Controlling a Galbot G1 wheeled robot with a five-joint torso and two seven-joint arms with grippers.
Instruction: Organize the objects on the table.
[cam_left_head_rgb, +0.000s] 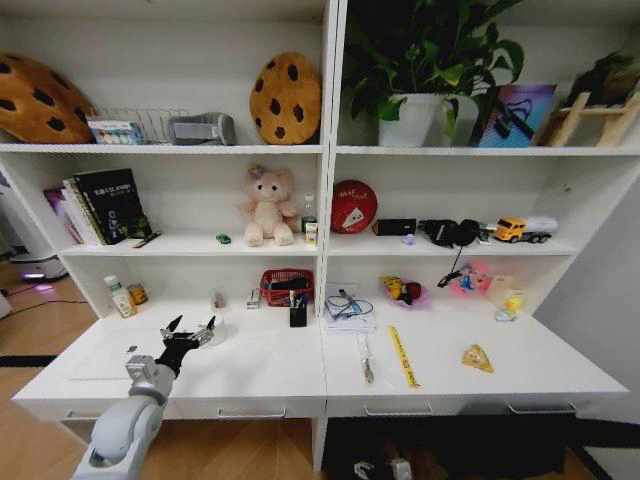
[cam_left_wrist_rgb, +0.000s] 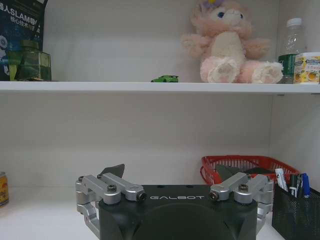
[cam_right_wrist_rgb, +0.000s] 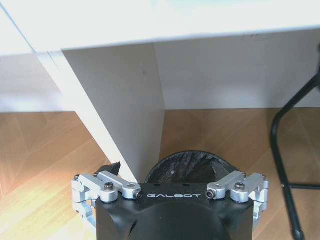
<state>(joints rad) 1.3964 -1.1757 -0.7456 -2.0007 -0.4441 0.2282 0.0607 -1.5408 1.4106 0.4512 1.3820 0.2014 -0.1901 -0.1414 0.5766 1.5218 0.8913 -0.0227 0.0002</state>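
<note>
The left gripper hovers with open fingers above the long white table, near a red plastic basket.

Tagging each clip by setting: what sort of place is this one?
Probably a home study or a staged room: a white desk under built-in shelves, with a pink teddy bear, a potted plant and books. The left gripper hovers over the desk.
</note>
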